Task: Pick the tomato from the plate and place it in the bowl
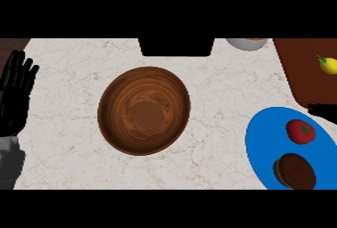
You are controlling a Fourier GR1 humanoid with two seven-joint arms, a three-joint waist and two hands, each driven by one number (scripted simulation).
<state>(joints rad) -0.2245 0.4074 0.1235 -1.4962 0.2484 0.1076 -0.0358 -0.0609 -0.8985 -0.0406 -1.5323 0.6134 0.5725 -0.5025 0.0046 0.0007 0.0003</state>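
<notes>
Two items share the blue plate [263, 138] at right, so my right hand [321, 109], a sliver whose state I cannot tell, could roll the tomato [301, 131] off or bump the cookie [294, 171] nearer me, while my left hand [16, 93] rests spread, left of the bowl [145, 116].

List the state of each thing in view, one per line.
bowl: upright, empty.
tomato: on the plate, not held.
plate: holds the tomato and a brown round item.
left hand: open, resting at the left edge.
right hand: barely in view; unclear.
lemon: lying on the brown board.
</notes>
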